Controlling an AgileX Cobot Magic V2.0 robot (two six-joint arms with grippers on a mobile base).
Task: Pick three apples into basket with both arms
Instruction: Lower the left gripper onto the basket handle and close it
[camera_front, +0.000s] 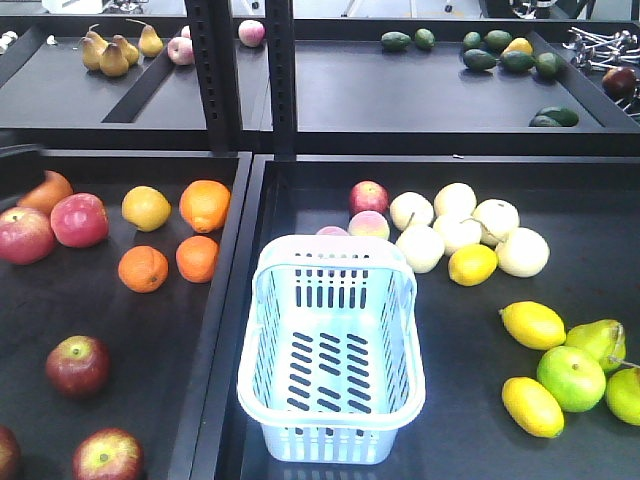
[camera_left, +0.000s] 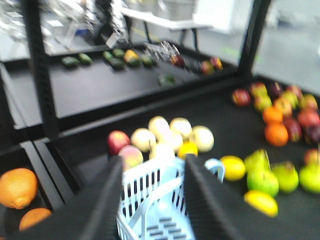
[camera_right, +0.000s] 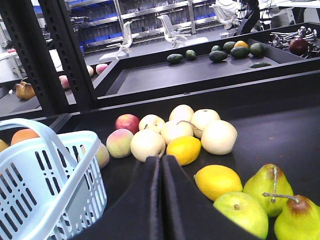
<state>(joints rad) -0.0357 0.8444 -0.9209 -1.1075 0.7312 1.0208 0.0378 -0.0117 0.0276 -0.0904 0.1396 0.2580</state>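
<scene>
Basket (camera_left: 150, 189) directly ahead of left gripper (camera_left: 154, 161)

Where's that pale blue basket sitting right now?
In the front view the basket sits empty in the right-hand tray, near its left edge, just in front of two peaches.
</scene>
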